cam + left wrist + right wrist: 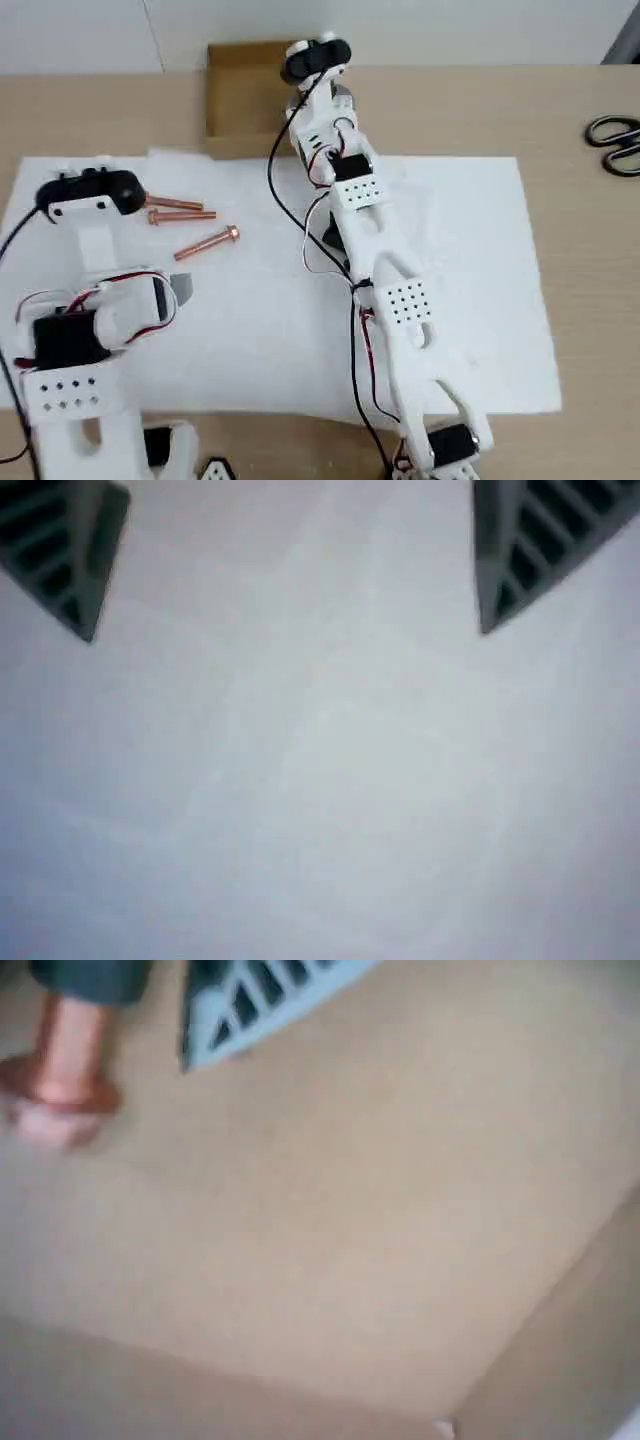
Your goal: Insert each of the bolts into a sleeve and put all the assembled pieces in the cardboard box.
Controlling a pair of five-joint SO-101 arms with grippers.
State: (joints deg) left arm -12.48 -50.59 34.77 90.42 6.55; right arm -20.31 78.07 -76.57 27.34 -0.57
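Left tool (285,632) released, jaws wide apart over white foam sheet (470,300). Three loose bolts (183,215) lie on the sheet just beside it. Right tool (312,70) over cardboard box (240,100), copper bolt (62,1055) upright close under it, head down. Clenched or not, cannot tell.

Under the left hand (285,630), whose ribbed fingers (60,560) looked like matt plastic, lay a soft, matt white foam sheet (320,800). Beside the right hand (140,1020), a bolt (62,1055) shone like coppery metal over the smooth, matt floor of the cardboard box (350,1220).
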